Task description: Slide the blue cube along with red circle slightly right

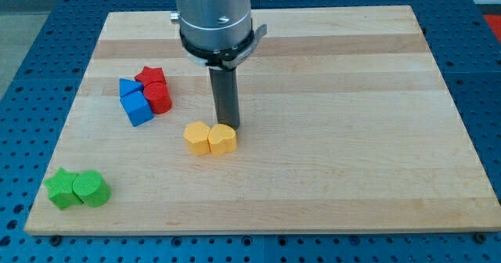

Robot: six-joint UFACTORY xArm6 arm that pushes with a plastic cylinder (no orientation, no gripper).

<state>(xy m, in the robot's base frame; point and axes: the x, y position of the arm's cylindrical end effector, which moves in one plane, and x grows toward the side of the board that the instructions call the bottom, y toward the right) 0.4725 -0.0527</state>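
On the wooden board (329, 138) we count eight blocks, sitting in three tight clusters. Over at the view's left, four of them huddle together: two blue and two red. Up front is the blue cube (138, 108), with a second blue block (127, 87), shape hard to call, touching it just above. Right beside the cube, touching its right side, stands the red circle (160, 98), and behind that a red star (150, 77) presses against it. So the task's pair is side by side, at the left-centre of the board.

Centre stage, two yellow blocks: a yellow one (197, 138) on the left, possibly a hexagon, and a yellow heart (222, 139) snug against its right. Down at the bottom-left corner, two greens: a green star (60, 189) and a green circle (91, 189), touching.

And the arm: no gripper on this rig, so nothing opens or closes, just a straight dark rod. My tip (228, 126) is down at the top edge of the yellow heart, touching or just beside it, well apart from the blue-and-red cluster, off to its right and lower. To the right of the blue cube and red circle, the yellow pair and the rod are the nearest things, a little lower in the view.
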